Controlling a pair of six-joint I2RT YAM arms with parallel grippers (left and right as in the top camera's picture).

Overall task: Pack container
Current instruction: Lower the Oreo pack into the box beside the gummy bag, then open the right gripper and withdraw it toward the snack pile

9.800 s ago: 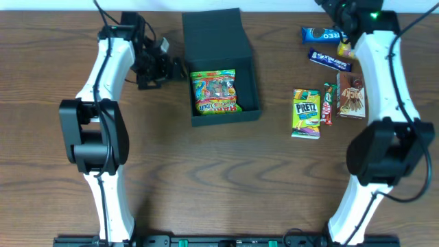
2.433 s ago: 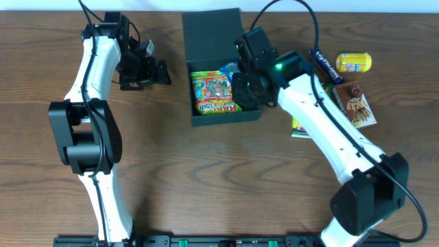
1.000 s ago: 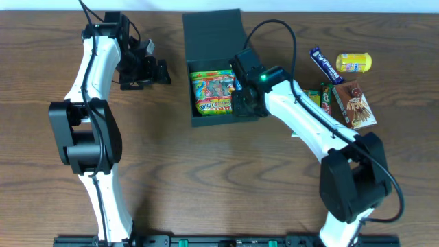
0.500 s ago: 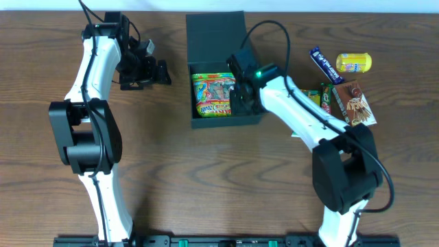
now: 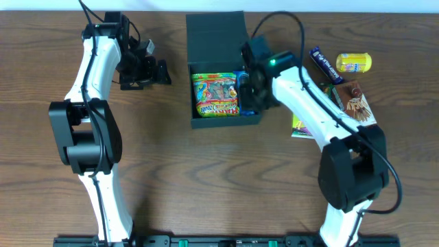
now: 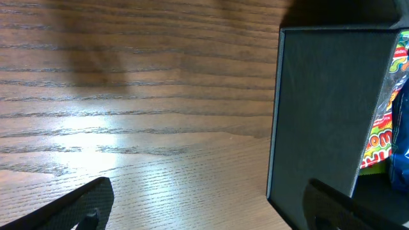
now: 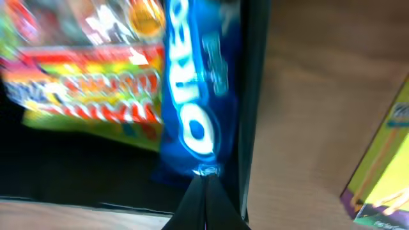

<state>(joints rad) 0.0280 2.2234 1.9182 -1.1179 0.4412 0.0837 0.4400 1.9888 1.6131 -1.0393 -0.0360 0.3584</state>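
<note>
The container (image 5: 252, 118) is a dark square box with its lid (image 5: 215, 38) lying open behind it. A colourful gummy bag (image 5: 215, 92) lies inside. My right gripper (image 5: 248, 90) hangs over the box's right side, shut on the crimped end of a blue Oreo packet (image 7: 195, 96). In the right wrist view the packet lies along the inside of the right wall (image 7: 257, 96), beside the gummy bag (image 7: 83, 76), with the gripper (image 7: 206, 174) at its near end. My left gripper (image 5: 162, 73) stands open and empty left of the box. In the left wrist view the gripper (image 6: 204, 214) faces the container's outer wall (image 6: 323, 115).
Right of the box lie a dark blue chocolate bar (image 5: 322, 64), a yellow packet (image 5: 353, 63), a brown packet (image 5: 357, 104), thin red and green sticks (image 5: 328, 97) and a Pretz box (image 5: 300, 127) partly under my right arm. Bare wood lies left and in front.
My right gripper has shifted right and slightly back inside the box, carrying the Oreo packet towards the right wall. The left arm has stayed still.
</note>
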